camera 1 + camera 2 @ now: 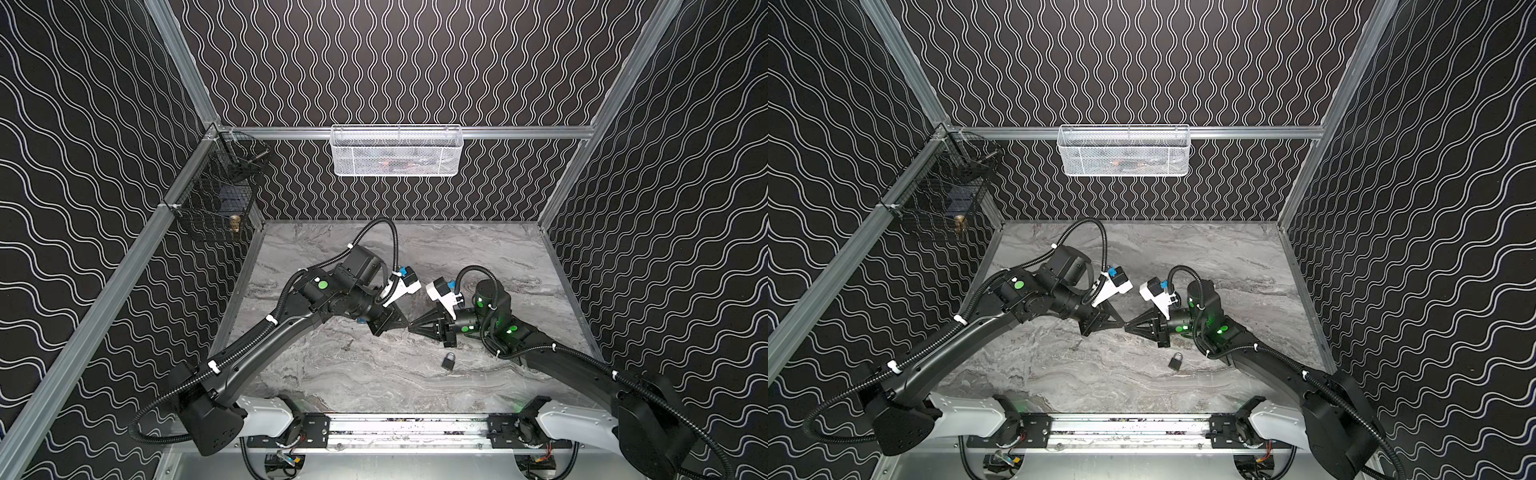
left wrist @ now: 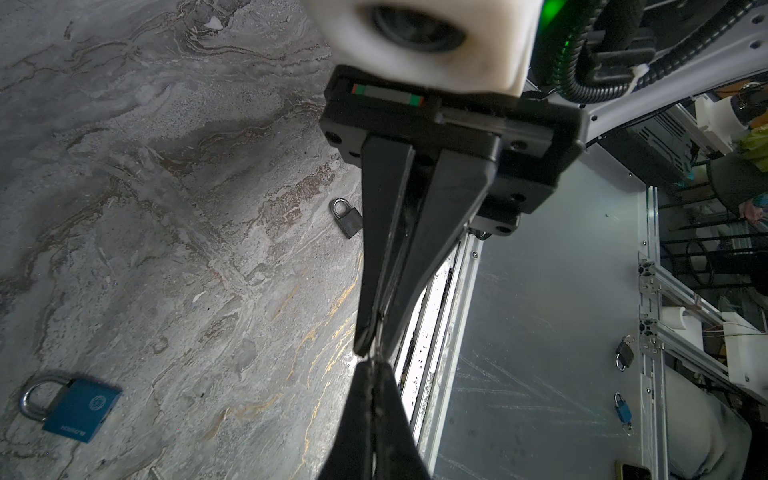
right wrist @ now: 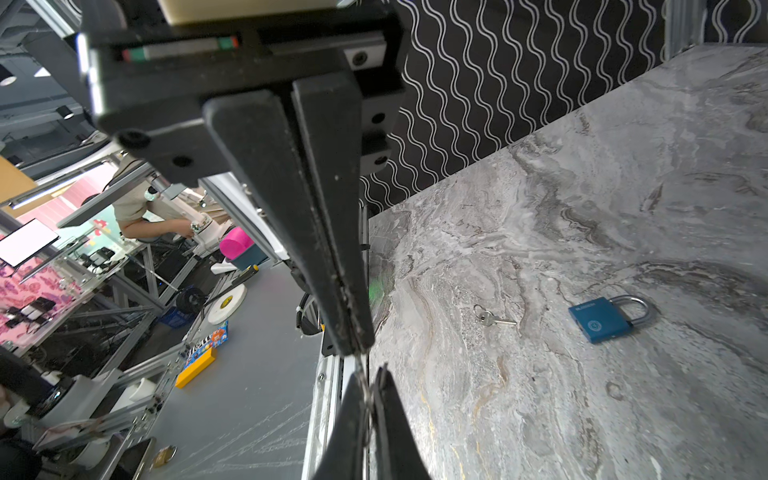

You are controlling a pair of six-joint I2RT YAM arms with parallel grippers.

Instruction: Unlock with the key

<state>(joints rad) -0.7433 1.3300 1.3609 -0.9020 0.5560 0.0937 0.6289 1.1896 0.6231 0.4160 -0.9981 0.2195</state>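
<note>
Both arms are meeting tip to tip over the middle of the worktop (image 1: pixel 478 245). The left gripper (image 2: pixel 371 366) and right gripper (image 3: pixel 354 349) jaws are both clenching on a thin metal piece (image 3: pixel 365 384), probably a key seen edge-on, so I'm reading this as a handover or regrip. Nothing is unlocked yet: the black padlock (image 1: pixel 448 360) is lying shut near the front edge, right of centre. The blue padlock (image 3: pixel 604 319) and a loose key (image 3: pixel 493 319) are showing in wrist views only, so gripping a lock, inserting and turning are all pending.
</note>
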